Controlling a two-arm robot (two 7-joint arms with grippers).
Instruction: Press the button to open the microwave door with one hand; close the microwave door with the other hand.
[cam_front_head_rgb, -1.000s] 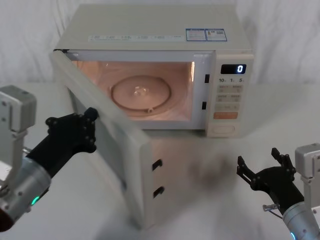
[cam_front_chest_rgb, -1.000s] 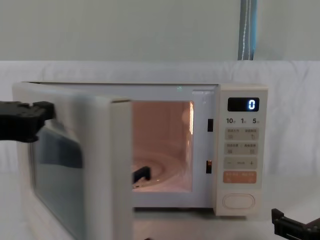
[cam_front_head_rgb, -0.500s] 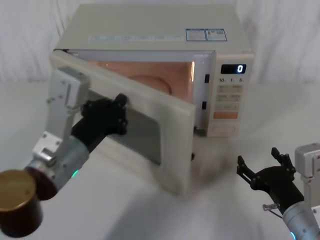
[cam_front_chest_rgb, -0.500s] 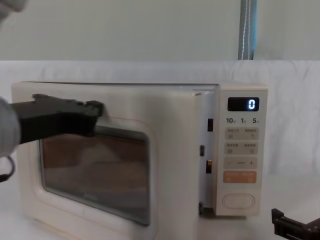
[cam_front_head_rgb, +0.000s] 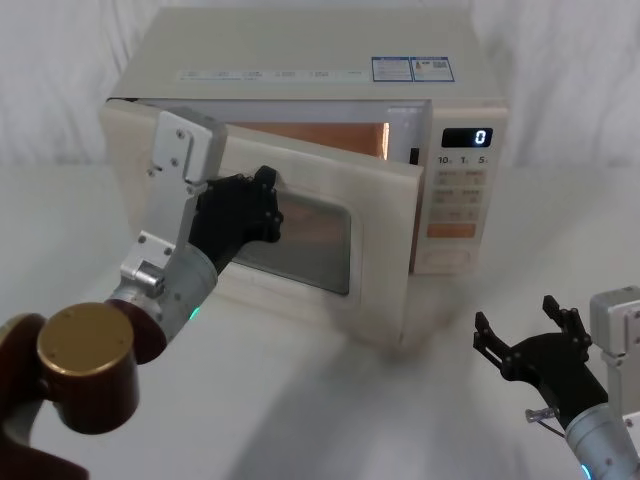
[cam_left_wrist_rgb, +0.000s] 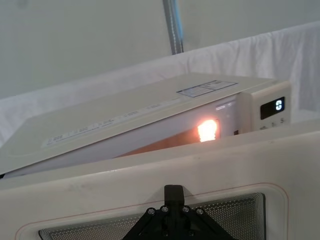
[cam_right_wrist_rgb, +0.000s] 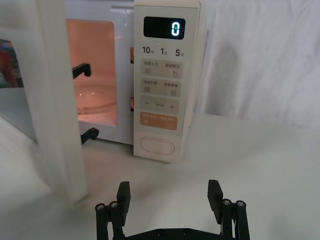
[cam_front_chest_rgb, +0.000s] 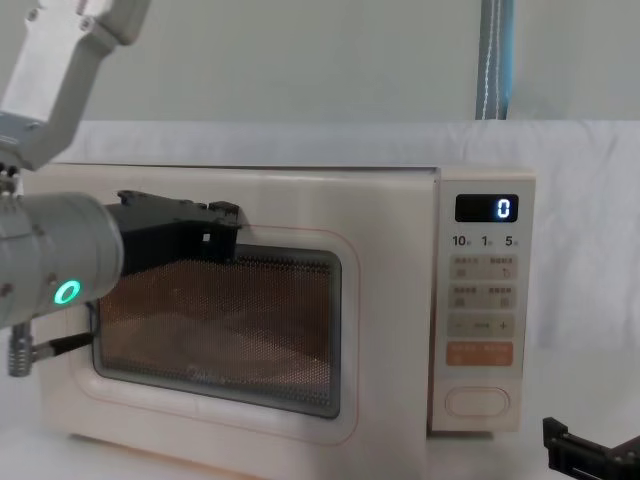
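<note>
— Which step are you on?
— Closing: your left gripper (cam_front_head_rgb: 262, 200), its finger state unclear, presses the microwave door (cam_front_head_rgb: 380, 250), ajar. Push it flush. Your right gripper (cam_front_head_rgb: 528, 340) waits spread.

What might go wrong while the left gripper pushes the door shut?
The left gripper presses the door at the window's upper edge, so it might slide onto the glass. The door is ajar and the cavity lamp is lit, so a weak push may not latch it. The right gripper sits low on the table, clear of the door's swing.
</note>
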